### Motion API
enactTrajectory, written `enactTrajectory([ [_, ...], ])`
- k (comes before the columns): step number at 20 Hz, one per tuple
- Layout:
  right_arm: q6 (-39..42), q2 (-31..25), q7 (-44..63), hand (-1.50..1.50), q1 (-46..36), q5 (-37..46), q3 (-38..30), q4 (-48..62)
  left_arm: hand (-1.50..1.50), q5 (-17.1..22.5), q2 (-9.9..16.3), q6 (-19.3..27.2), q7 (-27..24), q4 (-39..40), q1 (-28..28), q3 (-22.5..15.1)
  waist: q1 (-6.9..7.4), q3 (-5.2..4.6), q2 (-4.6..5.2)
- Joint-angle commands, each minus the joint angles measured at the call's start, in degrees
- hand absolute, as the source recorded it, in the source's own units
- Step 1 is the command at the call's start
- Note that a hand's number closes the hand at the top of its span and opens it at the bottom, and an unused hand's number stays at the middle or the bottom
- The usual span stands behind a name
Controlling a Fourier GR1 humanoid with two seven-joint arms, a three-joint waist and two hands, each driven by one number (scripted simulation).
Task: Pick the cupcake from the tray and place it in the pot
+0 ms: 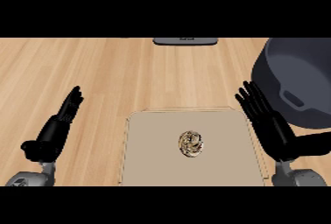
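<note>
A small brown-and-cream cupcake (191,144) sits near the middle of a beige tray (152,162) at the lower centre of the wooden counter. A big dark grey pot (304,74) with a side handle stands at the upper right, partly cut off by the edge. My right hand (271,127) is open with straight fingers, just off the tray's right edge, between tray and pot. At the tray's left, my left hand (57,129) is open too, fingers pointing up. Neither hand touches the cupcake.
A dark grey flat object (185,41) lies at the counter's far edge, top centre. Bare wood counter (97,65) stretches across the upper left and centre.
</note>
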Motion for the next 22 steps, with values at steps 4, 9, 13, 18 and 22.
enactTrajectory([
  [4, 18.90, -5.56, 0.27, 1.50, -16.33, -7.22, -0.01, 1.96, 0.00, 3.54, -3.21, 2.46, 2.02, -3.30, -6.47, 3.22, 4.64, 0.93, 1.87],
  [9, 20.31, -15.67, -9.64, -1.50, -24.29, 11.92, -3.11, 9.78, 0.00, 7.21, -5.36, 3.38, 6.28, -2.90, -11.09, 5.03, 4.66, 0.95, 2.88],
  [13, 29.77, -18.11, -28.93, -1.50, -22.26, 19.13, 0.19, 12.13, 0.00, 7.03, -5.46, 5.85, 9.78, -4.21, -13.11, 5.79, 3.85, 1.17, 2.49],
  [18, 30.76, -21.76, -44.85, -1.50, -25.01, 30.66, 2.73, 17.65, 0.00, 7.54, -4.40, 4.87, 10.44, -3.46, -13.55, 6.88, 2.92, 0.93, 2.09],
  [22, 27.04, -24.00, -45.42, -1.50, -27.72, 38.30, 8.13, 18.18, 0.00, 7.08, -4.21, 4.58, 9.40, -2.15, -13.37, 7.51, 2.07, 0.79, 1.76],
])
